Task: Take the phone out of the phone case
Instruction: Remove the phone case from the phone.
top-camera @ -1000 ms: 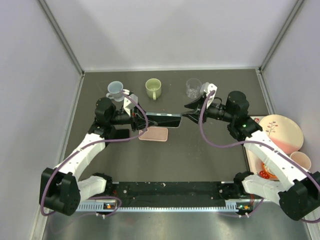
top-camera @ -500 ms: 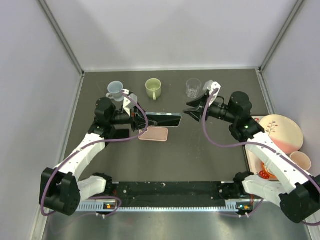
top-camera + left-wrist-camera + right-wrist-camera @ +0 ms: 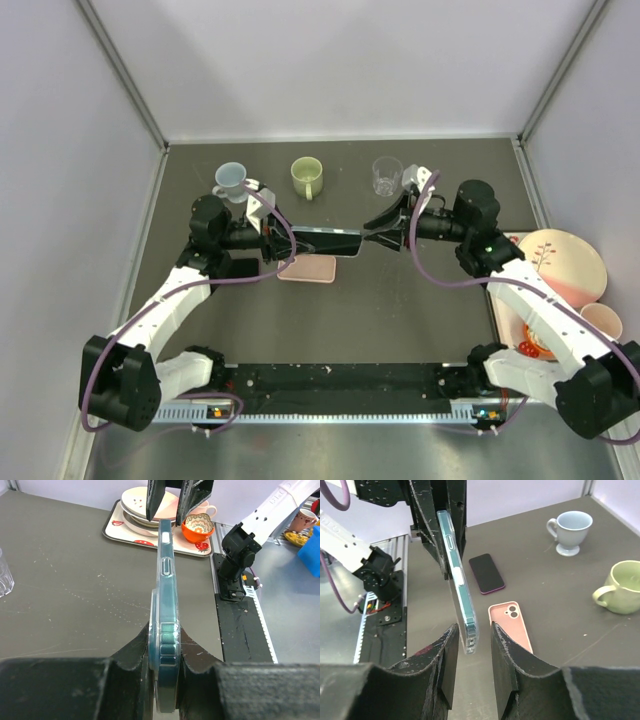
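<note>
Left wrist view: phone (image 3: 165, 580) in a clear teal-tinted case (image 3: 161, 630), held in the air above the table (image 3: 75, 595) between the two arms, buttoned side edge toward the camera. Left gripper (image 3: 165, 642) is clamped across its near end, pinching both flat faces. Right gripper (image 3: 472, 630) is spread, one finger on each side of the free end, apparently not touching.

Judged rigid, light, glossy and slip-prone, with a case rim that flexes. Best hold is likely the flat faces near the free end, peeling from a corner.

Below lie a pink case (image 3: 511, 625) and a dark phone (image 3: 487, 573).
</note>
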You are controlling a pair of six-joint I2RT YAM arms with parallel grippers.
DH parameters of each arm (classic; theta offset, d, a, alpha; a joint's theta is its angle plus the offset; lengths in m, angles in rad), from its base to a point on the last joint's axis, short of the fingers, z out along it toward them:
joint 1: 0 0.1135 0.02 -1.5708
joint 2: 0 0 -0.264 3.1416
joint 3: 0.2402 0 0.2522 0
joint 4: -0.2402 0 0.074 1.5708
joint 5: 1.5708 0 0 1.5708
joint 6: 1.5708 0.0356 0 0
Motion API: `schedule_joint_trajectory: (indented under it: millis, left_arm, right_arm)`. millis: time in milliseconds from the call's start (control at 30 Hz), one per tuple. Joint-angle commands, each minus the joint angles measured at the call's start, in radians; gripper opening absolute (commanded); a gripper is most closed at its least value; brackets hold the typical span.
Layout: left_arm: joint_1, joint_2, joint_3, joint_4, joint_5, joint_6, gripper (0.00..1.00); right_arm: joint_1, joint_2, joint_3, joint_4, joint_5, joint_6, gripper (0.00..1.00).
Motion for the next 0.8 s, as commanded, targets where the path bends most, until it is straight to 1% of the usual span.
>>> schedule_joint_trajectory:
  millis: [0,300,433,567,633,700,733,767]
  left_arm:
    - [0.000,-0.018,0.009,0.103,0.036,-0.011,0.00]
    - [0.000,-0.018,0.007,0.107,0.045,-0.013,0.00]
    - [0.000,-0.018,0.006,0.112,0.053,-0.016,0.00]
    - [0.000,-0.018,0.004,0.115,0.057,-0.019,0.00]
    - [0.000,-0.020,0.004,0.117,0.059,-0.019,0.00]
    - [0.000,-0.020,0.002,0.120,0.060,-0.020,0.00]
    - [0.000,-0.020,0.002,0.121,0.059,-0.022,0.00]
    - [0.000,-0.020,0.002,0.121,0.062,-0.022,0.00]
  right_arm:
    - [-0.006,0.004,0.022,0.048,-0.082,0.024,0.32]
    - [-0.006,0.007,0.001,0.093,-0.089,0.043,0.28]
    - [-0.006,0.022,0.007,0.094,-0.137,0.047,0.26]
    - [-0.006,0.031,0.010,0.093,-0.143,0.055,0.18]
    - [-0.006,0.033,0.010,0.093,-0.149,0.061,0.16]
    - [-0.006,0.032,0.012,0.099,-0.151,0.069,0.06]
    - [-0.006,0.032,0.010,0.100,-0.155,0.072,0.02]
    - [-0.006,0.033,0.013,0.100,-0.157,0.072,0.00]
